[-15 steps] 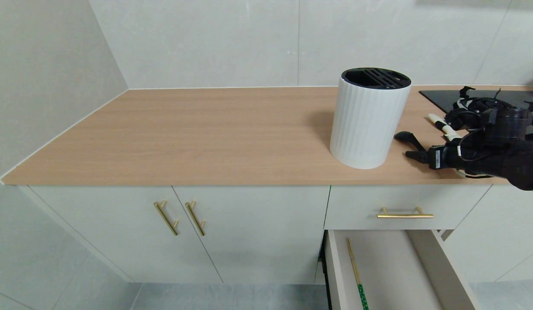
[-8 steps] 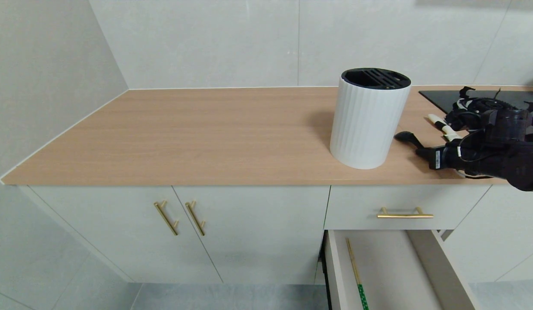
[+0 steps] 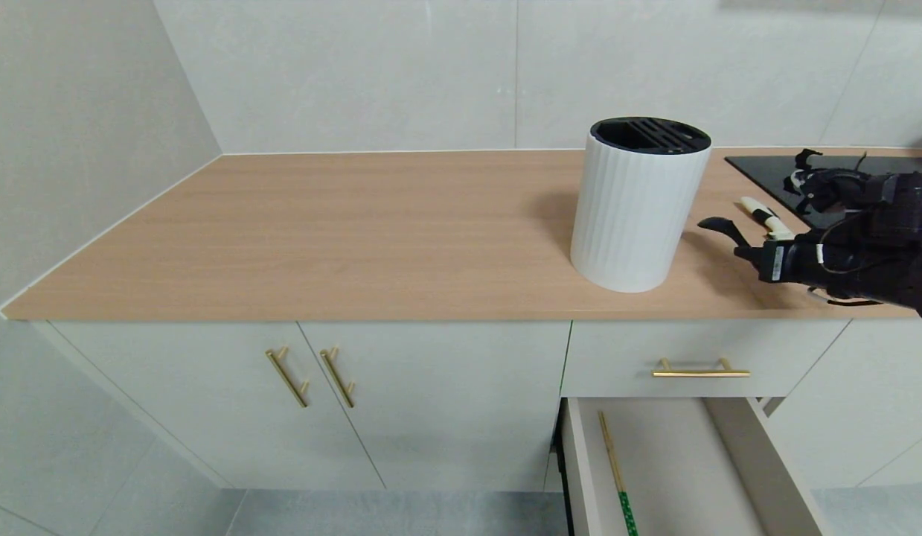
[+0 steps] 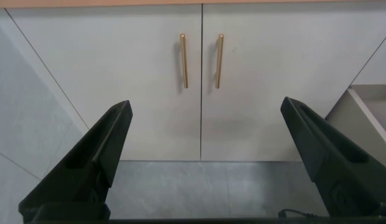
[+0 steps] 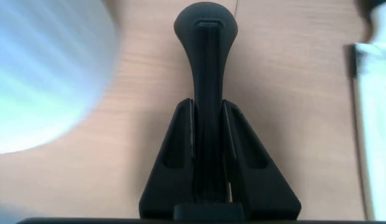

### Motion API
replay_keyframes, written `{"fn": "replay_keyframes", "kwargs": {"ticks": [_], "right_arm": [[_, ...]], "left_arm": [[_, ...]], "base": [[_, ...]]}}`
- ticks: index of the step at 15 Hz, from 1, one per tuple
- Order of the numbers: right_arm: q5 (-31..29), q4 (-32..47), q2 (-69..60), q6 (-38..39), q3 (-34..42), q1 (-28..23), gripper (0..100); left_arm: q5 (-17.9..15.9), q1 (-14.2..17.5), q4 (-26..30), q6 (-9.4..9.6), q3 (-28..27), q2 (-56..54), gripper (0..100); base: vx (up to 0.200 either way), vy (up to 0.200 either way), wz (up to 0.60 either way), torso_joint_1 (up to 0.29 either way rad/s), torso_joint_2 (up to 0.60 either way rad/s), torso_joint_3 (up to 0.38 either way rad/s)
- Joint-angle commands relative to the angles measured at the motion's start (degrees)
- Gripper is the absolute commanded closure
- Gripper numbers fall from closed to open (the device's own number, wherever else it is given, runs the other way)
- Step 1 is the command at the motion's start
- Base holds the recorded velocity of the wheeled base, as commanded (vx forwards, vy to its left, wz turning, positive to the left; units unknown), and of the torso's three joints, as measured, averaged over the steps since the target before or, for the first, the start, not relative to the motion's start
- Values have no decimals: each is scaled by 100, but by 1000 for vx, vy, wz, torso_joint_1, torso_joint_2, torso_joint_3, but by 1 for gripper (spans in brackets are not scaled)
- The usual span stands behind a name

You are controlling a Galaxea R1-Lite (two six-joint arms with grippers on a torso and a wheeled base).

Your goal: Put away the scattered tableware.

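Left end effector (image 4: 205,109): hangs low in front of the cabinet doors (image 4: 199,124), which carry two gold bar handles. Fingers spread wide, nothing between them.

Desk (image 3: 356,238): wood-grain top running along a tiled wall, bare wood across its left and middle stretch.

White ribbed holder (image 3: 635,216): stands upright toward the right of the desk, with a black slotted insert on top.

Drawer (image 3: 676,461): pulled out below the desk's right part, under a closed drawer front with a gold handle. A pair of chopsticks (image 3: 614,461) lies lengthwise along its left side, green ends nearest the camera.

Black-handled utensil (image 3: 717,225): just right of the holder, handle end pointing toward it without touching. The working end is hidden.

Right end effector (image 3: 745,249): over the desk's right end, fingers clamped on both sides of that black handle, as the right wrist view shows plainly.

White-handled utensil (image 3: 749,203): lies flat on the desk just beyond the right end effector, beside the cooktop (image 3: 766,171).
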Motion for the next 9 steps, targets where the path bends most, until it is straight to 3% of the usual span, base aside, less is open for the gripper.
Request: {"fn": "replay_keyframes", "kwargs": {"ticks": [1,5,9], "right_arm": [[-1,-29,-1300,304,1033,168,100],[17,-653,-2592,287,2650,133,100],[8,-767,-3111,260,3494,133,100]], "left_arm": [[1,2,-1,-1,-9,2,0],[1,2,-1,-1,0,2,0],[1,2,-1,-1,0,2,0]], "base": [[0,0,0,0,0,0],[0,0,0,0,0,0],[0,0,0,0,0,0]]}}
